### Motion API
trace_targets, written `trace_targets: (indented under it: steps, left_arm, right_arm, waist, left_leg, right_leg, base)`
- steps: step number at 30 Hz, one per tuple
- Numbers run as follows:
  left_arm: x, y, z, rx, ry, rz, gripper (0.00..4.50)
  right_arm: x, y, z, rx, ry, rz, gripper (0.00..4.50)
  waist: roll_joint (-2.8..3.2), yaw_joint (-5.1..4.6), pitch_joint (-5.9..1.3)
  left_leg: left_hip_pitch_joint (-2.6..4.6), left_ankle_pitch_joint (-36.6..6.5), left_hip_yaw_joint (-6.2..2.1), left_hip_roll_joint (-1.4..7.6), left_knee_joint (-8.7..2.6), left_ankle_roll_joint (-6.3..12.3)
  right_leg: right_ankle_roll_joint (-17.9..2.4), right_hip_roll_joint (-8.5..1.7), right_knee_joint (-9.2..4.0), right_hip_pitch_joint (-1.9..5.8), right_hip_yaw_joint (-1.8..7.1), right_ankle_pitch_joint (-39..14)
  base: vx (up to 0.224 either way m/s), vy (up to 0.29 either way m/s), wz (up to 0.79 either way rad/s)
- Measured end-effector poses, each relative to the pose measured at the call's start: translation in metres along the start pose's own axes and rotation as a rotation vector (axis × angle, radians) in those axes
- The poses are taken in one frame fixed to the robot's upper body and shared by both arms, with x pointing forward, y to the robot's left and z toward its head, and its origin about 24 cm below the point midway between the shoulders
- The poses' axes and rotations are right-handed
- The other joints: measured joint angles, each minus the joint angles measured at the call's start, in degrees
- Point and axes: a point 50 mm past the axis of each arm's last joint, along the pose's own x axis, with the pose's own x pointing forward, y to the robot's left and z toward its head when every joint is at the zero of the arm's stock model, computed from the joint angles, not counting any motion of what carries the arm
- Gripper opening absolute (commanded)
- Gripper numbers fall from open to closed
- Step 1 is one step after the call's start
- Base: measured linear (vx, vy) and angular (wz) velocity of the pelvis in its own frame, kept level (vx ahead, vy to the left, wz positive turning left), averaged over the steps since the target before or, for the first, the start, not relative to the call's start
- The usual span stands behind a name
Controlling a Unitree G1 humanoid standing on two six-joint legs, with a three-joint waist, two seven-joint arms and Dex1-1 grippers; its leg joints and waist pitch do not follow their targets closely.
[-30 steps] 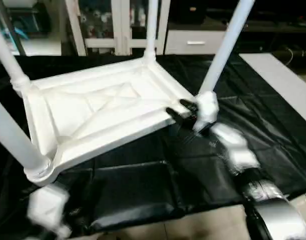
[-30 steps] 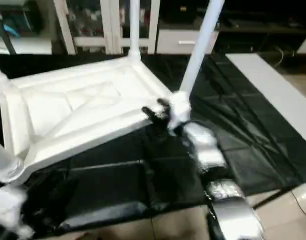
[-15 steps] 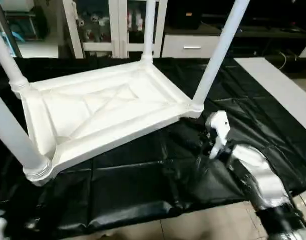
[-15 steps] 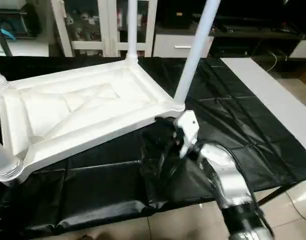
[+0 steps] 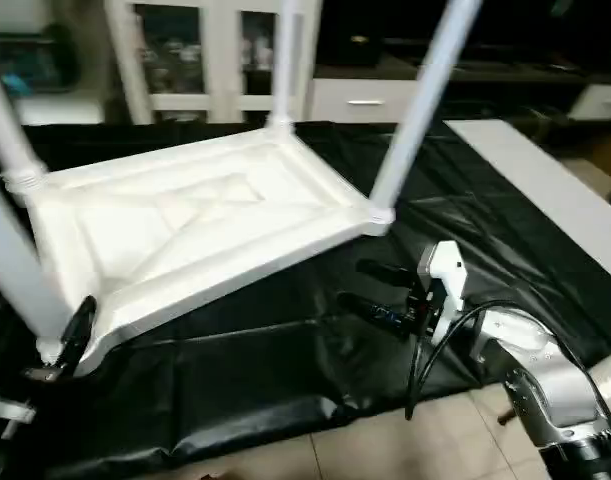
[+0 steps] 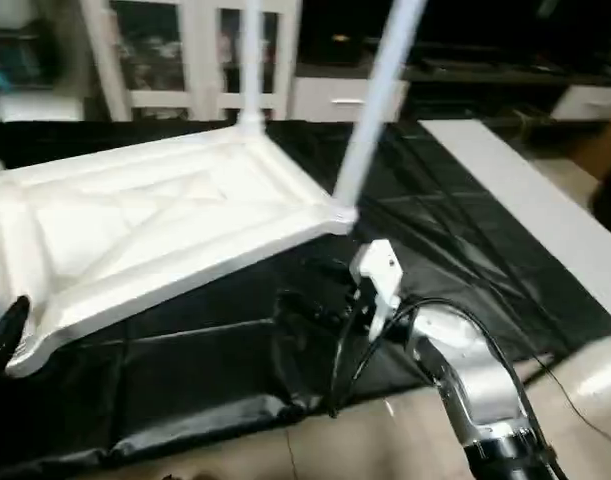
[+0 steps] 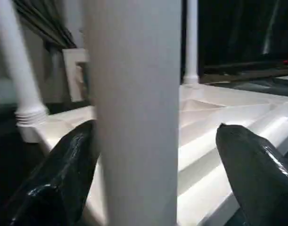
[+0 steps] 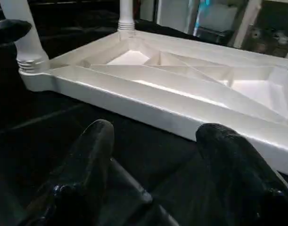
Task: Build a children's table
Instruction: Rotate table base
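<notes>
The children's table lies upside down, its X-ribbed white top [image 5: 205,215] on the black cloth and four white legs standing up from the corner sockets. My left gripper [image 7: 156,126] is open around the near-left leg [image 7: 134,94], one black finger on each side of it; its finger [image 5: 77,332] shows low by that corner. My right gripper [image 5: 350,283] is open and holds nothing. It hovers over the cloth just in front of the near-right corner socket [image 5: 377,216], pointing at the top's long edge [image 8: 148,106].
The black-draped work table [image 5: 285,350] ends close to me, with tiled floor [image 5: 365,450] below its front edge. A white board [image 5: 545,190] lies at the right. White cabinets [image 5: 215,50] stand behind. A black cable [image 5: 435,340] loops off my right wrist.
My right gripper has let go of the near-right corner and drawn back toward the table's front edge. My left gripper has come up around the near-left leg.
</notes>
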Motion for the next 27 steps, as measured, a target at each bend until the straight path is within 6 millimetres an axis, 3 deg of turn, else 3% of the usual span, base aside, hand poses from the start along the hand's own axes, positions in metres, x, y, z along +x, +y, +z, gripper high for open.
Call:
trace_targets:
  steps: [4,7,9,15,18,20,25,27]
  left_arm:
    - [0.042,0.001,0.012,-0.054,-0.038,-0.118,4.43]
    - [0.060,-0.010,0.014,-0.113,-0.020,-0.234,4.43]
    - [0.071,-0.029,0.014,-0.157,0.011,-0.383,4.43]
    - [0.080,-0.084,0.019,-0.210,0.092,-0.801,4.43]
    - [0.095,-0.120,0.025,-0.190,0.099,-1.010,4.43]
    - [0.102,-0.140,0.028,-0.188,0.072,-1.078,4.43]
    - [0.144,-0.185,0.032,-0.116,0.008,-1.078,4.43]
    - [0.159,-0.204,0.034,-0.062,-0.010,-1.065,4.43]
  right_arm:
    - [-0.005,0.005,-0.001,0.021,0.018,0.009,3.09]
    - [-0.005,0.008,0.002,0.018,0.017,0.021,3.09]
    - [-0.008,0.008,0.001,0.020,0.034,0.028,3.09]
    - [-0.016,0.005,-0.001,0.001,0.084,0.024,3.09]
    - [-0.021,-0.006,-0.006,-0.021,0.130,-0.091,3.09]
    - [-0.021,-0.014,-0.006,-0.035,0.134,-0.162,3.09]
    - [-0.023,-0.020,0.003,-0.053,0.103,-0.213,3.09]
    - [-0.026,-0.019,0.003,-0.054,0.114,-0.210,3.09]
  waist:
    - [0.19,0.54,0.11]
    - [0.60,1.11,0.26]
    - [0.72,1.60,0.34]
    - [1.49,1.53,0.65]
    - [2.24,1.42,0.95]
    - [2.65,1.15,0.86]
    - [3.36,-0.06,0.92]
    - [4.20,-0.62,0.94]
  left_leg:
    - [0.11,0.00,-0.09,0.00,0.00,0.00]
    - [0.12,0.00,-0.06,-0.10,0.06,0.00]
    - [0.12,0.00,-0.05,-0.14,0.11,0.00]
    - [0.16,0.00,0.02,-0.31,0.12,0.01]
    - [0.14,0.00,0.05,-0.52,0.05,0.01]
    - [0.05,0.00,0.05,-0.81,-0.05,0.01]
    - [-0.03,0.01,0.04,-0.90,-0.05,0.02]
    - [-0.02,0.00,-0.31,-0.84,-0.07,0.04]
  right_leg:
    - [-0.01,0.03,0.13,-0.16,-0.02,0.00]
    - [-0.01,-0.03,0.07,-0.11,0.05,0.00]
    - [-0.01,-0.06,0.05,-0.11,0.10,0.00]
    - [-0.02,-0.22,0.01,-0.04,0.18,0.00]
    - [-0.02,-0.45,-0.02,-0.11,0.10,0.00]
    - [-0.01,-0.79,0.07,-0.03,0.01,0.00]
    - [-0.01,-0.86,-0.26,-0.06,-0.13,-0.01]
    - [-0.01,-0.98,-1.27,0.44,-1.03,-0.01]
  base:
    - [0.000,0.000,0.00]
    - [0.000,0.000,0.00]
    - [0.000,0.000,0.00]
    - [0.000,0.000,0.00]
    - [0.000,0.000,0.00]
    - [0.000,0.000,0.00]
    - [0.000,0.000,0.00]
    - [0.000,0.000,0.00]
